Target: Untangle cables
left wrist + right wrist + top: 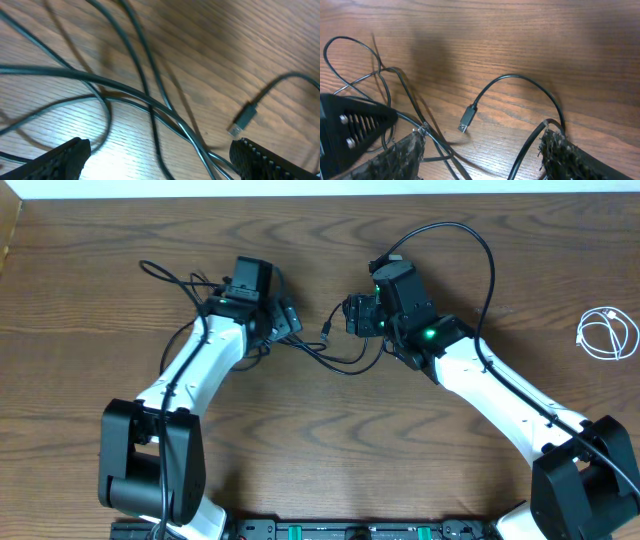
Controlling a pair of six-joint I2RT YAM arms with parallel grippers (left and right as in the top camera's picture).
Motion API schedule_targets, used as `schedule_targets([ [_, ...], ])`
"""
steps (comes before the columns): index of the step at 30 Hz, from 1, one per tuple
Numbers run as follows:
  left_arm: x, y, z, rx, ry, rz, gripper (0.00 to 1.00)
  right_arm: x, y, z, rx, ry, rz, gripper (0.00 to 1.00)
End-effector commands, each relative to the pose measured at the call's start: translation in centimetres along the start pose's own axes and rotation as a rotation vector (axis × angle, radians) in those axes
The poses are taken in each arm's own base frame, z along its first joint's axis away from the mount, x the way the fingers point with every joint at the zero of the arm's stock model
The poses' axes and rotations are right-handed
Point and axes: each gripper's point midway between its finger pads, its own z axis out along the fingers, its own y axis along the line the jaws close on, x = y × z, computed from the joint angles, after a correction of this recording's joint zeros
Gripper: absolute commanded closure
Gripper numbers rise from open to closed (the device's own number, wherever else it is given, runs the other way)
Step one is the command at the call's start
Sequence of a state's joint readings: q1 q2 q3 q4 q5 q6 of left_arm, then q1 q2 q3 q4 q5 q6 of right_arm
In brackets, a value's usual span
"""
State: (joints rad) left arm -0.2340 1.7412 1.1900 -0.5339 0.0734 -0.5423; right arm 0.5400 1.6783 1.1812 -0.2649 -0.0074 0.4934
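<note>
Two tools hang low over the brown wooden surface (100, 240), facing each other near its middle, with the black cables (125, 90) lying under and between them. The left tool (160, 146) is released, its fingers (55, 160) spread wide. Several dark strands cross on the wood in the gap between them, and none is pinched. The right tool (482, 137) is also released, with its fingers (565, 155) well apart. One black strand arcs across the wood and runs down just beside the right-hand finger; whether it touches cannot be told.

A small USB plug (466, 118) at the end of that arc lies flat on the surface between the two tools, free of both. From above, the black cables form a loose snarl that starts left of the left tool, passes beneath it and sags in a shallow loop toward the right tool. The white cable (608, 333) lies coiled by itself near the right edge of the surface, well apart from the black ones and from both arms.
</note>
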Motion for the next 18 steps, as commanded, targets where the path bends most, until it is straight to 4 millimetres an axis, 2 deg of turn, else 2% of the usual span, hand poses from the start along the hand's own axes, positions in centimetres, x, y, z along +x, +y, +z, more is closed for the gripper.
schedule_targets([
  [1,0.5,-1.0,-0.1,0.011,0.000,0.032,0.07,-0.8,0.1,-0.1,0.012,-0.027,0.009,0.28],
  [6,1.5,-2.1,0.2,0.017,0.016,0.051,0.07,-0.9,0.1,-0.1,0.011,-0.031,0.009,0.27],
  [12,2.9,-2.5,1.5,0.000,0.055,0.023,0.08,-0.9,0.1,-0.1,0.011,-0.032,0.009,0.27],
  [18,3.4,-2.7,2.0,-0.006,0.069,0.020,0.25,-0.8,0.1,-0.1,0.013,-0.028,0.009,0.26],
])
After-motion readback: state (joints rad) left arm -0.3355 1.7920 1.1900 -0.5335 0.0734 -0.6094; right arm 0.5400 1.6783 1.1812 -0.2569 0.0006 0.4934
